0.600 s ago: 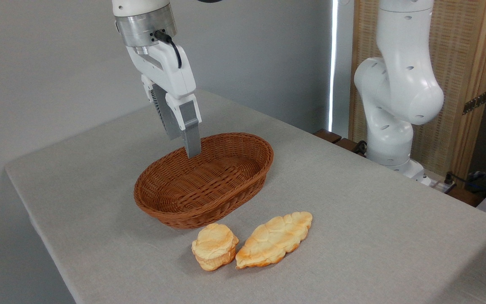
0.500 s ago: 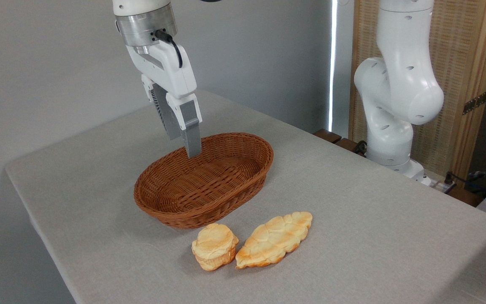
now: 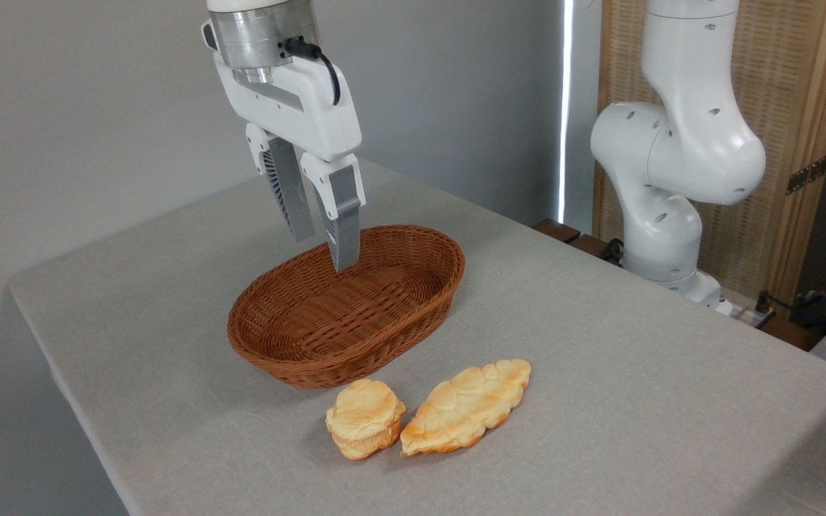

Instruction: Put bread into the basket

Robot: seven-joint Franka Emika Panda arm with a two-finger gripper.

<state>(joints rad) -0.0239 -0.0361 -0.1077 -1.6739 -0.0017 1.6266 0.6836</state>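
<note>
Two breads lie side by side on the tabletop (image 3: pixel 635 401), just in front of the basket (image 3: pixel 347 307): the small round bun (image 3: pixel 364 418) on the left and a longer, flat braided loaf (image 3: pixel 467 405) on the right, the two touching or nearly so at their near ends. The bun is the piece to move, and it sits close to the basket's front wall, so the carry will be short. The basket is empty, its oval mouth facing up and unobstructed, ready to receive.

The tool (image 3: pixel 324 252) hangs above the far rim of the basket, fingers pointing down, holding nothing. Its fingers stand apart with a wide gap between them, wide enough as it stands to straddle the thick bun. It is well apart from the bun, with the whole basket between them, so no grasp has begun.

Judging from this, the reach toward the bun is the step in hand. The tool will need to pass over the basket and descend on the bun without nudging the loaf pressed beside it.
</note>
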